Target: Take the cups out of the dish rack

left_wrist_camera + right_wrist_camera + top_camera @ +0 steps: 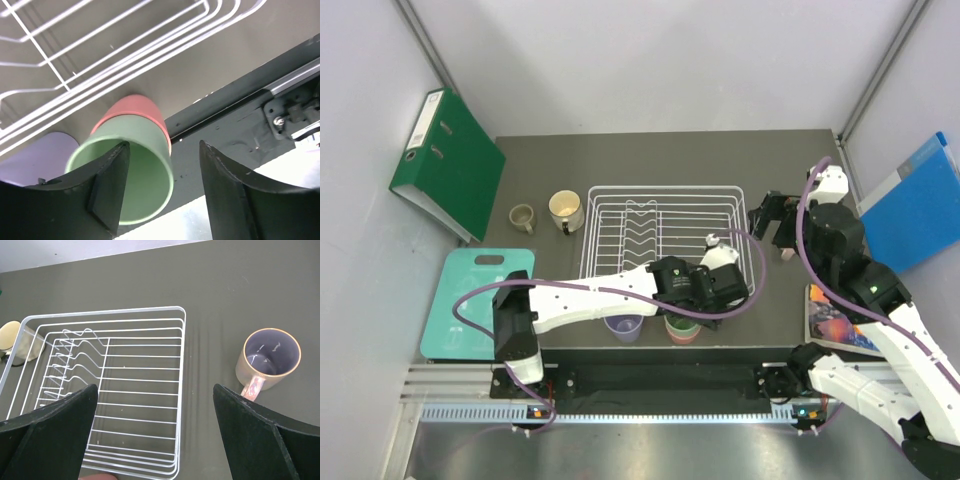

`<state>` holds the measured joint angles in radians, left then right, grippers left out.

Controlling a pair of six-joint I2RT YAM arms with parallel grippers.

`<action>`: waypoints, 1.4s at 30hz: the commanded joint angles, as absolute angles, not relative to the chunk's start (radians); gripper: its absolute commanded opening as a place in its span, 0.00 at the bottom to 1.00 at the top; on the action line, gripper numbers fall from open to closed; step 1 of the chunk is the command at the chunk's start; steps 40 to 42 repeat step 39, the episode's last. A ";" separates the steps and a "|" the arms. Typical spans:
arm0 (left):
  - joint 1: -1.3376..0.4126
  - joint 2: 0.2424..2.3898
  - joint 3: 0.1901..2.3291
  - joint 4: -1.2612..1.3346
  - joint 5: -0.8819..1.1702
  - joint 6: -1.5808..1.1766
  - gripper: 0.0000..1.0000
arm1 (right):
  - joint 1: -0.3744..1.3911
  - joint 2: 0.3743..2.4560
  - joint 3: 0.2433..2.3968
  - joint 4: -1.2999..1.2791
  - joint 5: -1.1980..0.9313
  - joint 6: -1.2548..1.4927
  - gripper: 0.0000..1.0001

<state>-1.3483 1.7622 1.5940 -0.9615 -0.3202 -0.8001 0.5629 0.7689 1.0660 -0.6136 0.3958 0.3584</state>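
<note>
The white wire dish rack (660,235) stands mid-table and also shows in the right wrist view (135,390); no cup shows inside it. In front of it a mint-green cup (145,170) sits nested in a pink cup (135,106), beside a lavender tumbler (37,155). My left gripper (164,145) is open over them, with one finger inside the green cup and the other outside its wall. A cream mug (565,210) and an olive-tan mug (522,217) stand left of the rack. A purplish cup (270,360) stands right of it. My right gripper (155,390) is open above the rack's right edge.
A green binder (448,165) leans at the back left. A teal cutting board (480,300) lies at the front left. A blue folder (915,205) and a magazine (835,320) are at the right. A black rail (240,115) runs along the table's near edge.
</note>
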 commanded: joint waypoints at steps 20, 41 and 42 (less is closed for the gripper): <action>-1.347 1.640 2.005 -1.273 -0.785 -0.741 0.99 | 0.581 0.752 1.074 -0.574 0.402 0.351 0.99; -0.933 1.526 1.592 -0.914 -0.860 -0.723 0.99 | 0.581 0.828 1.063 -0.574 0.498 0.299 0.99; -0.933 1.526 1.592 -0.914 -0.860 -0.723 0.99 | 0.581 0.828 1.063 -0.574 0.498 0.299 0.99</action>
